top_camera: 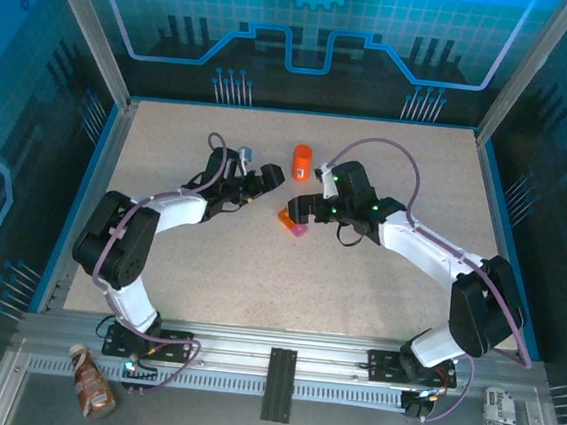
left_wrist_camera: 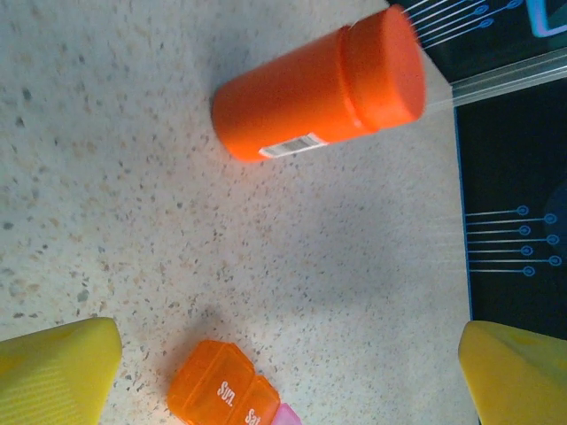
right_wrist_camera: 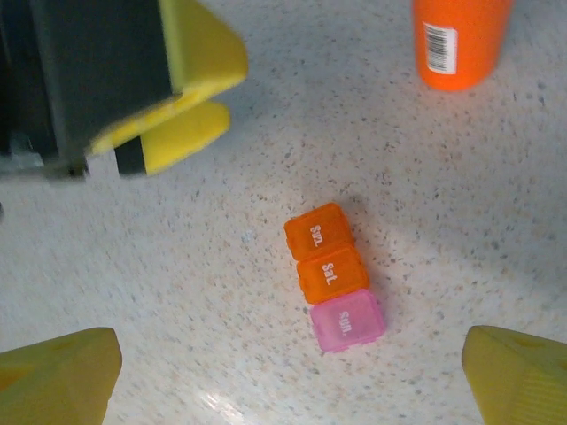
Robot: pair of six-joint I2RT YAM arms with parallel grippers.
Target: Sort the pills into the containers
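Right wrist view looks straight down on the small flat pill box of three joined compartments point(right_wrist_camera: 334, 276), two translucent orange and one pink. It lies flat with its lids shut, near the middle of the speckled tabletop point(right_wrist_camera: 177, 266). The right arm's jaws stand spread wide above the box, yellow fingertips point(right_wrist_camera: 62, 376) on either side, gripping nothing. The left arm's jaws are likewise wide apart and hold nothing, hovering just beside the box. An orange cylindrical bottle with a white label point(right_wrist_camera: 456, 40) stands upright nearer the far edge, apart from the box.
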